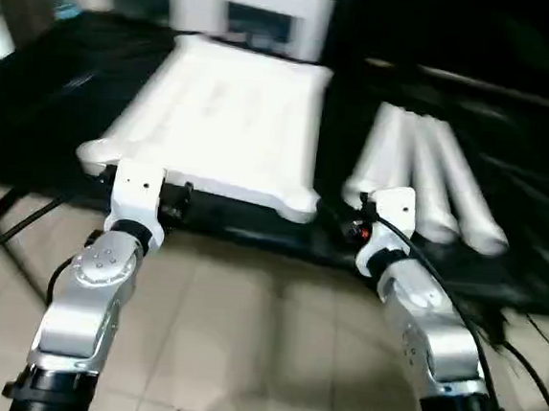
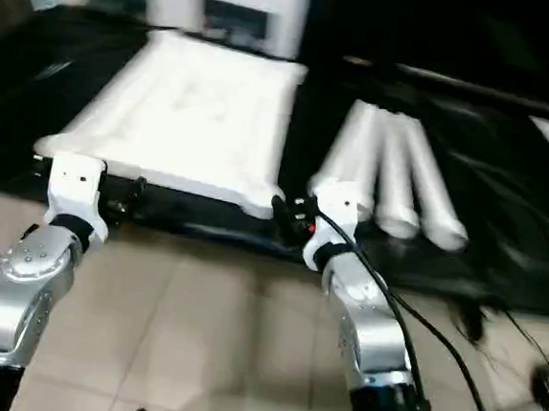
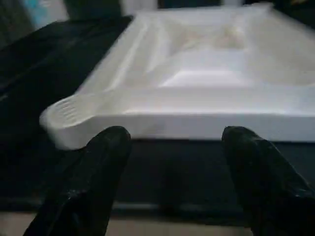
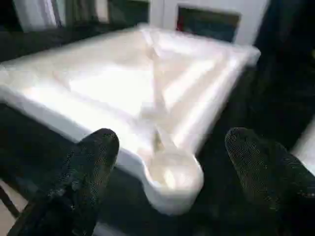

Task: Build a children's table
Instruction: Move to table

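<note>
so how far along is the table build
Done: only the layout. The top lies underside up on the black surface, legs in a bunch beside it, none in a socket. In hand: nothing; the left gripper and right gripper are open near the top's front edge. Left: all the legs.

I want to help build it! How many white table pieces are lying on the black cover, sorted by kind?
Table top: 1
Legs, lying side by side to the right of the top: 4
Total: 5 white pieces that can be counted
</note>
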